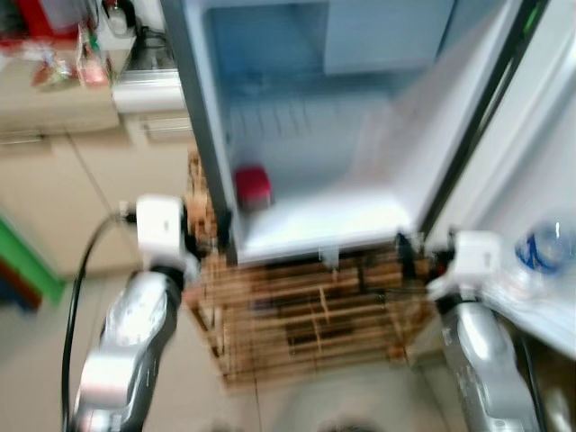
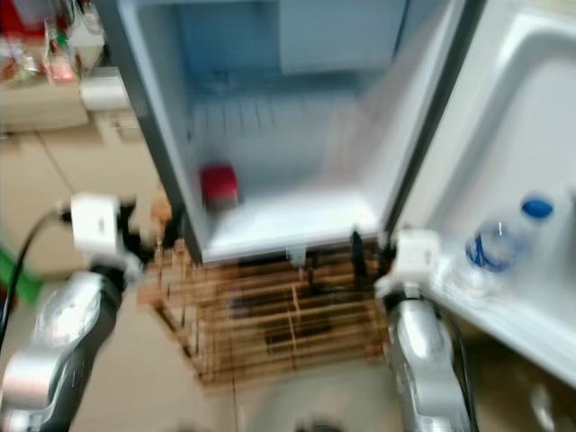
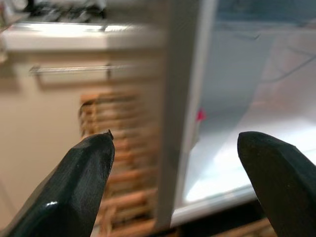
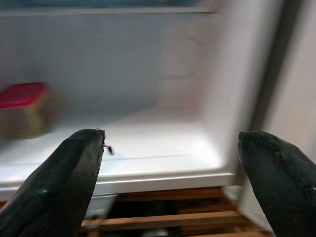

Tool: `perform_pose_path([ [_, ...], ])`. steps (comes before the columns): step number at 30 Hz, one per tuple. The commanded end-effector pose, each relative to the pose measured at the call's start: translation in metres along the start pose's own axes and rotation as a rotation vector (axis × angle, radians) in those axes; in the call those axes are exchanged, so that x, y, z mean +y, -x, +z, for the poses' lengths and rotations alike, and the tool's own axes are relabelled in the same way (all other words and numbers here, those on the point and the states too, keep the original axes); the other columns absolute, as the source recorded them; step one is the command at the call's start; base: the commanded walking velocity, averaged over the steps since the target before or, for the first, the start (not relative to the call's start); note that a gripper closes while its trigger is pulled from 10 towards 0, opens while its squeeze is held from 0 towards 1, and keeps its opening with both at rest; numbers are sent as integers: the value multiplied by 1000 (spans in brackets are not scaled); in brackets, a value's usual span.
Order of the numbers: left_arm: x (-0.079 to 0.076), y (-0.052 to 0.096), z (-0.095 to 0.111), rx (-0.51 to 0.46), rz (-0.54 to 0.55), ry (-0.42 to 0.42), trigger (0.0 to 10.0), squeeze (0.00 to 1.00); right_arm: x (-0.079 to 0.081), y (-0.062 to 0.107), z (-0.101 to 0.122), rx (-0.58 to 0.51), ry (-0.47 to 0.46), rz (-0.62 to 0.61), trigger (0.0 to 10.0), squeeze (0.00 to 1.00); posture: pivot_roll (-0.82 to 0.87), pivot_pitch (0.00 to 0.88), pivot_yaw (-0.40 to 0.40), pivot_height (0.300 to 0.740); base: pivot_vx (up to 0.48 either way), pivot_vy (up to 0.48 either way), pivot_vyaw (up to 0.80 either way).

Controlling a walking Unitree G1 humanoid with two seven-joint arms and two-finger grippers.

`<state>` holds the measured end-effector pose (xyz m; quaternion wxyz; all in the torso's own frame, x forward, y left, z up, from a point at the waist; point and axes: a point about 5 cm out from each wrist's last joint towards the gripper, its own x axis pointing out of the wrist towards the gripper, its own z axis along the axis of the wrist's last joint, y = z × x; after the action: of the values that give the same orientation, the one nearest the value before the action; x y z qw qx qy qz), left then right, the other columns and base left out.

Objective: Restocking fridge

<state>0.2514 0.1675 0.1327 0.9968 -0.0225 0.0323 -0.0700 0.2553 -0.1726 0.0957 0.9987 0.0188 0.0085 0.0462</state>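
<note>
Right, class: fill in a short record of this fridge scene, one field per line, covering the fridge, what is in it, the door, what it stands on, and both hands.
Fridge: small fridge, door open
Inside: red-lidded container on the fridge floor, at the robot's left
Door shelf: water bottle with blue cap
Support: wooden slatted rack under the fridge
Left hand: open, holding nothing, near the fridge's left edge
Right hand: open, holding nothing, facing the fridge interior
Image quality: head views blurred
</note>
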Motion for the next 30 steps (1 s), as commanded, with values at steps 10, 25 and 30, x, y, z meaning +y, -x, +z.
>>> perform_pose_path([
  [10, -4, 5, 6, -56, 56, 13, 10000, 0, -6, 3, 6, 22, 39, 26, 10000, 51, -9, 0, -31, 740, 0, 0, 0],
  [25, -3, -15, 17, -82, 12, -31, 10000, 0, -10, 0, 1, 30, 3, -44, 10000, 51, -26, 0, 18, 740, 0, 0, 0],
  [30, -4, -19, 18, -81, 4, -40, 10000, 0, -10, -1, -1, 36, 5, -51, 10000, 47, -24, 0, 24, 740, 0, 0, 0],
])
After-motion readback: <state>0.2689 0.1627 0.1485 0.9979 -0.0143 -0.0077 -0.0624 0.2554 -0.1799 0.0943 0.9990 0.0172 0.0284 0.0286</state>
